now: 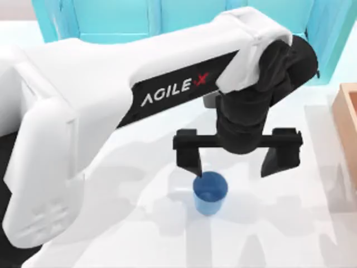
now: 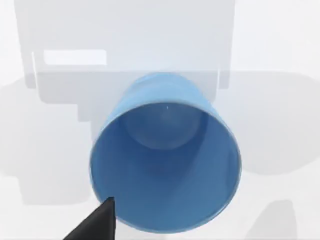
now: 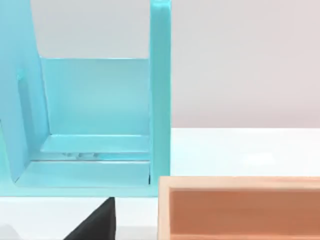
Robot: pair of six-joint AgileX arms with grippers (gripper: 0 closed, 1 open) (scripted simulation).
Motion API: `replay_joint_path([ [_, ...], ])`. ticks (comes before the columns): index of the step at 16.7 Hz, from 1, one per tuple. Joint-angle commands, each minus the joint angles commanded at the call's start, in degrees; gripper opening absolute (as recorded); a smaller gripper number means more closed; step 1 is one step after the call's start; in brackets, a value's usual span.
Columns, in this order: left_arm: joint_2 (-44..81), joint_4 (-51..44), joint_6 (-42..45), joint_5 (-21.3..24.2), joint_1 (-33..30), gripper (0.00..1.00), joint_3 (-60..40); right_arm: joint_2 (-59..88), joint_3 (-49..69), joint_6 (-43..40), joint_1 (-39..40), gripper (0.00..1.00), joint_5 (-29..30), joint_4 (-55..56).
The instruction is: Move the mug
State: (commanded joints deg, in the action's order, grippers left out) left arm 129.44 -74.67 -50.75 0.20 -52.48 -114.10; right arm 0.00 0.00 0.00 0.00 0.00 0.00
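Observation:
The mug [image 1: 210,192] is a small plain blue cup standing upright on the white table. My left gripper [image 1: 234,161] hangs open just above it, jaws spread wide. The mug sits under the left-hand fingertip [image 1: 189,162], not centred between the two. In the left wrist view the mug [image 2: 165,160] is seen from above with its mouth open and nothing inside, and one black fingertip [image 2: 97,225] stands at its rim. Off to the side, my right arm is parked, and its black fingertip [image 3: 100,222] sits well off centre, facing a cyan rack.
A cyan rack [image 1: 167,17] stands along the back of the table, also near the right wrist camera [image 3: 100,125]. A wooden box [image 1: 347,117] sits at the right edge, its rim [image 3: 240,182] close to the parked right arm. White table surface surrounds the mug.

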Motion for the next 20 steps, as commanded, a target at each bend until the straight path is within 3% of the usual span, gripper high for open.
replay_joint_path([
  [6,1.34,12.52,-0.01,0.01,-0.02,1.00,11.10,0.00,0.00,0.00,0.00,1.00,0.00,0.00],
  [11,1.45,13.44,-0.02,0.01,-0.03,1.00,11.99,0.00,0.00,0.00,0.00,1.00,0.00,0.00],
  [20,1.45,13.44,-0.02,0.01,-0.03,0.32,11.99,0.00,0.00,0.00,0.00,1.00,0.00,0.00],
])
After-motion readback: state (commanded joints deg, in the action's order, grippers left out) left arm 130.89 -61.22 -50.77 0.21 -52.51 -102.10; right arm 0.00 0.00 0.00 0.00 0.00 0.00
